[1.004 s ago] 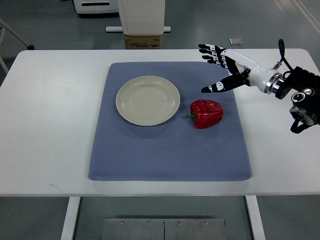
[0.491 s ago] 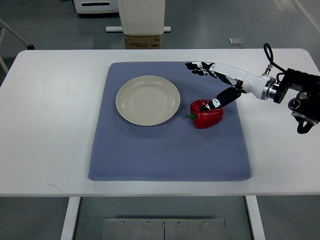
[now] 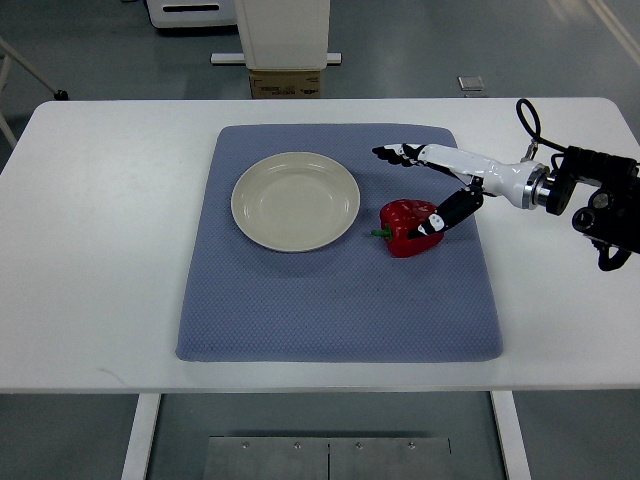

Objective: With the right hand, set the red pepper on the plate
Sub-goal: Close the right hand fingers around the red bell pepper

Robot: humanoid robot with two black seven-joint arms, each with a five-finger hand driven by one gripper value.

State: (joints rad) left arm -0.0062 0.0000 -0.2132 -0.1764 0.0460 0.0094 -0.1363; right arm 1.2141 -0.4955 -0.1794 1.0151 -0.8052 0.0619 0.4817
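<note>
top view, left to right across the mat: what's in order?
plate → red pepper → right hand, thumb on the pepper's right side, fingers spread past its far side. All over the blue mat.

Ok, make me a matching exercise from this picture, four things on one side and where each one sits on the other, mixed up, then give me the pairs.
Things:
1. plate
2. red pepper
3. right hand
4. blue mat

Places:
A. spread flat on the white table
B. on the mat, just right of the plate
C. reaching in from the right, thumb over the pepper
D. on the mat's upper left part, with nothing on it

Pairs: 1-D, 2-B, 3-C, 4-A
</note>
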